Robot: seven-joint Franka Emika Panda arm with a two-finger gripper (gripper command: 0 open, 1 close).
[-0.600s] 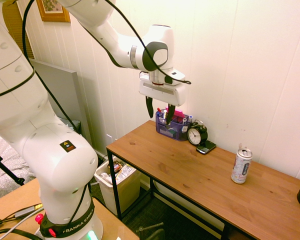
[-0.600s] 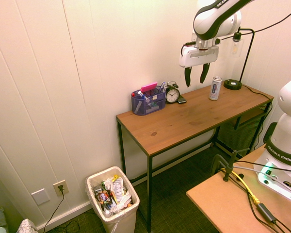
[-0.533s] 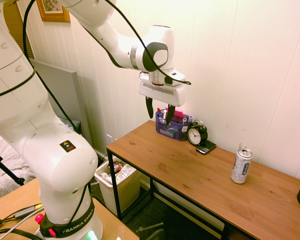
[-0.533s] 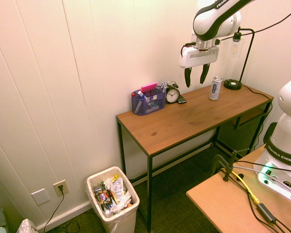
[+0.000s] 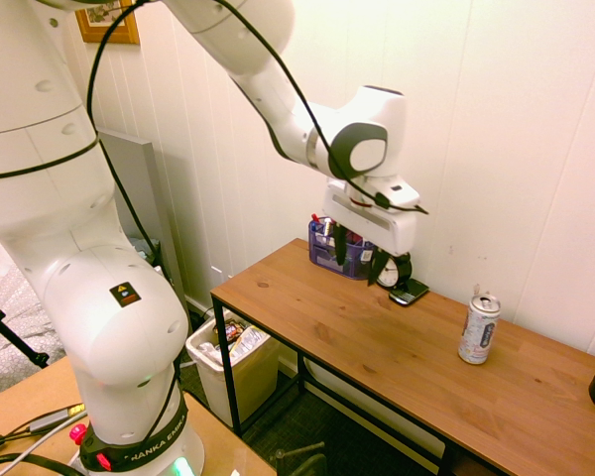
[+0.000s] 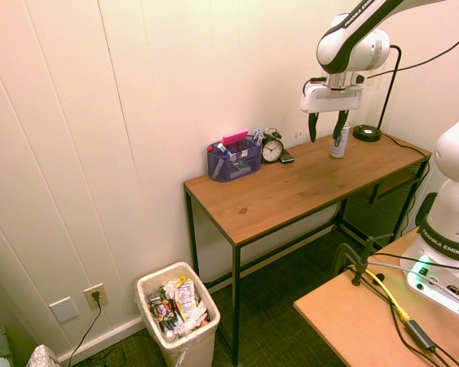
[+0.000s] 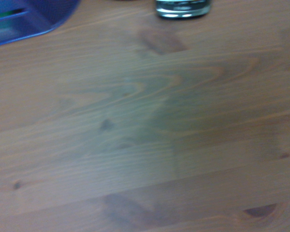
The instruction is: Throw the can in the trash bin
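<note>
Reading "FRANKA EMIKA": white arm (image 6: 356, 34)

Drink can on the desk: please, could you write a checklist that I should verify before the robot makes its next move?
1. Drink can stands upright on the wooden desk: ok.
2. Pincer is open and holds nothing: ok.
3. Pincer is around the can, ready to close: not ok; it hangs above the desk, and in the first exterior view it is well apart from the can.
4. Can shows in the wrist view: not ok; only desk surface, part of the purple organizer and a shiny dark object's edge show.
5. Trash bin is uncovered at the top: ok.
6. Can is empty of liquid: cannot tell.
</note>
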